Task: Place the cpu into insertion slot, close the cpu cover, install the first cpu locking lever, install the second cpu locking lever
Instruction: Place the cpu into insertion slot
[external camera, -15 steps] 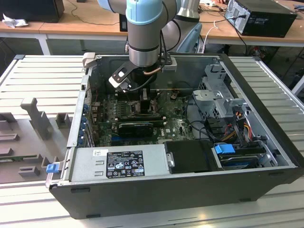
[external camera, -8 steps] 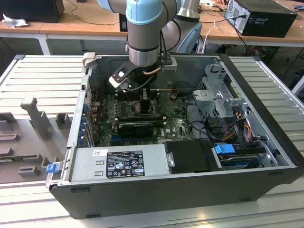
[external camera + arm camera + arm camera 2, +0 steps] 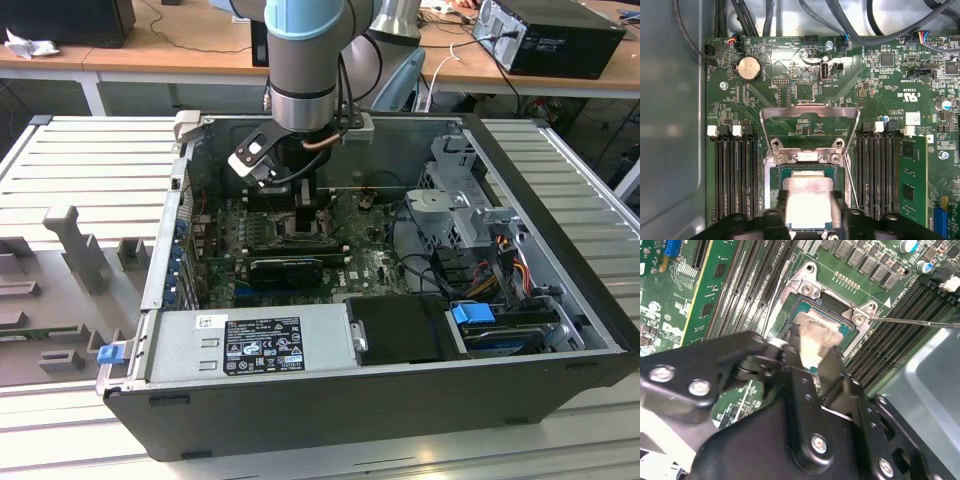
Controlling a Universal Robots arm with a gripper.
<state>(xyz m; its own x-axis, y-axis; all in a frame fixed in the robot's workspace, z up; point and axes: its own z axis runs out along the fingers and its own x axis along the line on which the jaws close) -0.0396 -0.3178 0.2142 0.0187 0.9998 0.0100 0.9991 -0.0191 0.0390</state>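
Not yet pinching the cpu (image 3: 807,187), the gripper (image 3: 810,205) was open at it in the insertion slot (image 3: 790,172) (cpu cover (image 3: 810,111) stood open, nothing latched yet).

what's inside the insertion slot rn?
The cpu lies in the insertion slot, silver top up; the cpu cover stands open. The tool hides one edge; what's beneath it, and whether it's seated, can't be seen.

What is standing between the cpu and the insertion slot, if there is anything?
Nothing visible does. In the first wrist view the cpu cover is swung open, clear of the insertion slot, and the open gripper is at the cpu, which lies in the slot.
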